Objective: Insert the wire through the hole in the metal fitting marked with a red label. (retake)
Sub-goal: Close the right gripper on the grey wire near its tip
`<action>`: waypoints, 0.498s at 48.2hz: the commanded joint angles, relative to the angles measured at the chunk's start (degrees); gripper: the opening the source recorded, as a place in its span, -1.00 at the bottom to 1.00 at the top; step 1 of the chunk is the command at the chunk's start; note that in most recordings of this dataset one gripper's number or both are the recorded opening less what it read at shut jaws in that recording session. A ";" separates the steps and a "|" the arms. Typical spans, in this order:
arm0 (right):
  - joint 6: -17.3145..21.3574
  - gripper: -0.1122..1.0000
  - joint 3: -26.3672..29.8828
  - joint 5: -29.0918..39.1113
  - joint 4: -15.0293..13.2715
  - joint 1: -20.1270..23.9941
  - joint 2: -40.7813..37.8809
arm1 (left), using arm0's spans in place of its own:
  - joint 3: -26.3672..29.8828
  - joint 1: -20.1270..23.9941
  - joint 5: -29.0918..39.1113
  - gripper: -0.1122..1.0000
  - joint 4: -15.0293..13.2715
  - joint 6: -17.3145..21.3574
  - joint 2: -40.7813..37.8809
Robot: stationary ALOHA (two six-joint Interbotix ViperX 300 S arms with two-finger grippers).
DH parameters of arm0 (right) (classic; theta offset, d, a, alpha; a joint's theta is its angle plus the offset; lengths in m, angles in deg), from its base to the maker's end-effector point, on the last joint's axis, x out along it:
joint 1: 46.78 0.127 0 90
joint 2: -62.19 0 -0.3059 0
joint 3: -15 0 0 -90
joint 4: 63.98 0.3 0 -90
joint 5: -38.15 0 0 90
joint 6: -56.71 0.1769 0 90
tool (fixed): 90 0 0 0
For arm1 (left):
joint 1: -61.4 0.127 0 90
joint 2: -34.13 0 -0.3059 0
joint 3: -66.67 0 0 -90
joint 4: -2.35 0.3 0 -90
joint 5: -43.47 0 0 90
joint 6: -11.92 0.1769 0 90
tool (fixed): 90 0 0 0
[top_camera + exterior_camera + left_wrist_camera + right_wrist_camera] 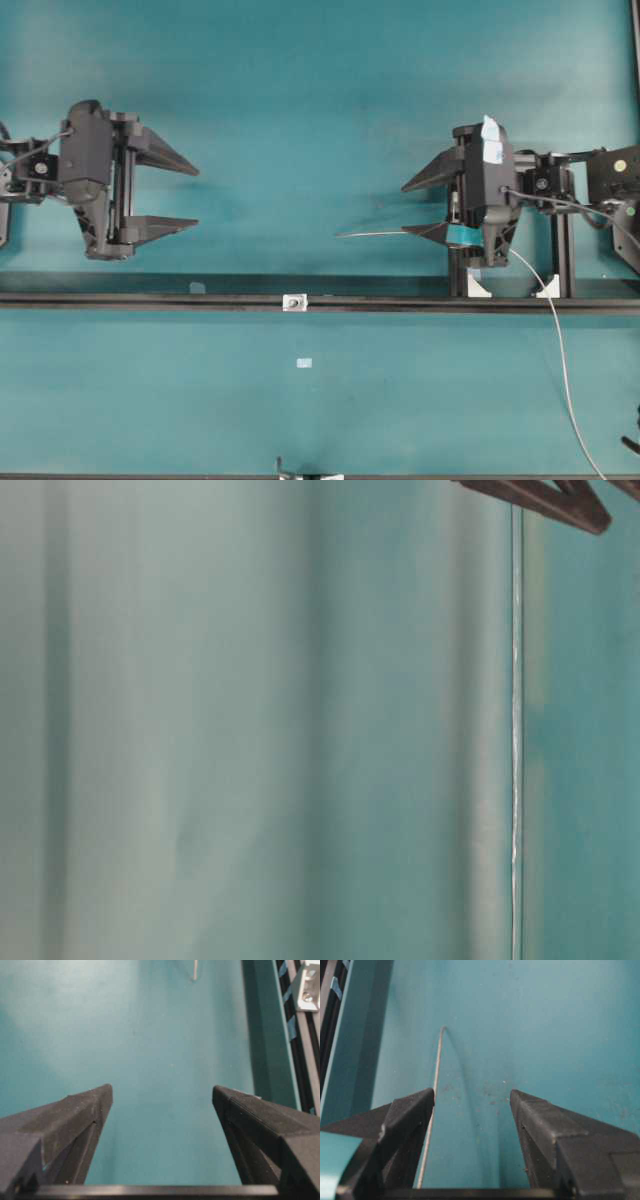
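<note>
Heads up: both your left gripper and right gripper are wide open, and the wire just pokes past the right finger, well apart from the fitting on the rail. It's thin and floppy, so you could easily miss the hole.

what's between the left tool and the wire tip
Only bare teal tabletop. In the overhead view the left tool faces the wire tip with nothing between; the left wrist view shows the same.

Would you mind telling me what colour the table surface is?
Teal-green table, best seen in the overhead view.
</note>
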 commanded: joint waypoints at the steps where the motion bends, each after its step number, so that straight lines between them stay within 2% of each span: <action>1: 0.09 0.45 1.58 -0.26 -0.09 0.35 -0.53 | 1.41 0.18 -1.23 0.24 -0.09 0.00 -0.62; 24: 0.18 0.44 3.60 -0.70 -0.09 1.32 -5.01 | 3.60 0.26 -3.52 0.24 -0.09 0.26 -6.42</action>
